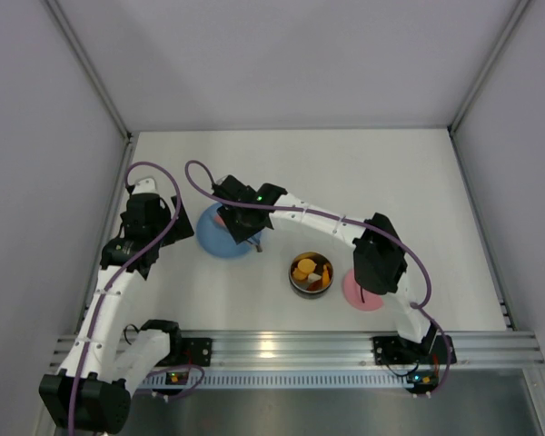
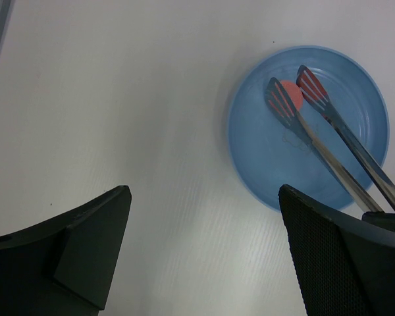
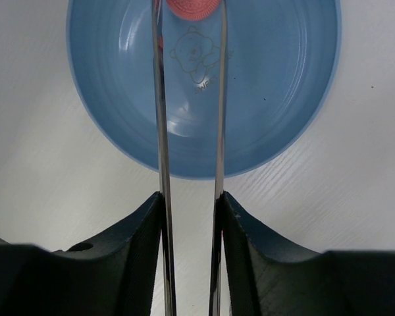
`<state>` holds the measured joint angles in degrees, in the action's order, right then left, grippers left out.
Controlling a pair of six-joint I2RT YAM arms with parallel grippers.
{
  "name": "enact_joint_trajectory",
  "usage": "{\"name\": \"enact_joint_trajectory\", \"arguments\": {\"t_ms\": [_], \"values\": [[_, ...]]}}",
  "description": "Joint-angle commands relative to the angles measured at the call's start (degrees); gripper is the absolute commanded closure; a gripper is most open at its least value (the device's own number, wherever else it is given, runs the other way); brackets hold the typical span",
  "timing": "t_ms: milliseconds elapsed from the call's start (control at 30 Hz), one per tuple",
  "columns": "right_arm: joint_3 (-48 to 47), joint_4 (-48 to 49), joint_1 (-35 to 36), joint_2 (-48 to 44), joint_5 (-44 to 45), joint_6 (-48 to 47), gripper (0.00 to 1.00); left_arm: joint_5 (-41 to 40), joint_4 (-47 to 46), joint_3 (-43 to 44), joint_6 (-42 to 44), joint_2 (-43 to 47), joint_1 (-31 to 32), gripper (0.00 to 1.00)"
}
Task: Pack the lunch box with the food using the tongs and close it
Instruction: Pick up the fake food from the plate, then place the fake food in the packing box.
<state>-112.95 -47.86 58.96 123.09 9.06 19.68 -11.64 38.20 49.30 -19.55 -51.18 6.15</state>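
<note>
My right gripper (image 3: 189, 195) is shut on the tongs (image 3: 159, 131), pressing on both slim arms. The tongs (image 2: 329, 148) reach out over the blue plate (image 3: 276, 79), and their slotted tips flank a pinkish-red piece of food (image 2: 289, 92) lying on it. In the top view my right gripper (image 1: 241, 222) hangs over that plate (image 1: 213, 245). The steel lunch box (image 1: 311, 272) sits right of the plate with several orange, yellow and dark pieces inside. Its pink lid (image 1: 363, 291) lies flat beside it, partly under the right arm. My left gripper (image 2: 203, 191) is open and holds nothing, left of the plate.
The blue plate (image 2: 355, 85) has a bear drawn in its middle. Grey walls close off the white table on the left, back and right. An aluminium rail (image 1: 282, 345) with both arm bases runs along the near edge.
</note>
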Motion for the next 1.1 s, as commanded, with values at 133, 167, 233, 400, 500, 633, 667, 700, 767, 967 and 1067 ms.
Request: {"name": "enact_joint_trajectory", "arguments": {"t_ms": [133,167,233,400,500,633,667,700,767,967,1067], "values": [[0.09,1.89,-0.78,-3.2,0.43,0.18,0.74,-0.93,-0.4,-0.26,0.22,-0.24,0.26,0.01],[0.18,1.8,-0.78,-3.99,0.61,0.18,0.74,-0.93,-0.32,-0.26,0.22,-0.24,0.26,0.01],[0.88,1.71,-0.69,-4.96,1.05,0.09,0.75,-0.93,-0.4,-0.26,0.3,-0.24,0.26,0.01],[2.2,1.19,-0.77,-8.82,1.66,-0.17,0.75,-0.75,-0.4,-0.26,0.22,-0.24,0.26,0.01],[3.25,0.83,-0.69,-11.2,1.66,-0.26,0.75,-0.84,-0.4,-0.26,0.3,-0.24,0.26,0.01],[5.89,0.75,-0.69,-15.14,1.58,-0.26,0.75,-0.75,-0.4,-0.26,0.3,-0.15,0.26,0.01],[6.68,0.83,-0.77,-16.03,1.58,-0.26,0.75,-0.75,-0.32,-0.26,0.39,-0.15,0.26,0.01],[8.43,0.83,-0.69,-16.91,1.58,-0.17,0.74,-0.75,-0.4,-0.26,0.39,-0.15,0.26,0.01],[10.28,1.1,-0.78,-19.81,1.57,-0.08,0.74,-0.67,-0.4,-0.17,0.39,-0.15,0.26,0.01],[18.71,0.13,-0.78,-30.26,1.92,0.71,0.74,-0.58,-0.49,-0.26,0.3,-0.06,0.26,0.01],[23.99,-0.83,-0.78,-36.93,1.84,1.67,0.74,-0.31,-0.49,-0.26,0.39,-0.06,0.26,0.01]]}}
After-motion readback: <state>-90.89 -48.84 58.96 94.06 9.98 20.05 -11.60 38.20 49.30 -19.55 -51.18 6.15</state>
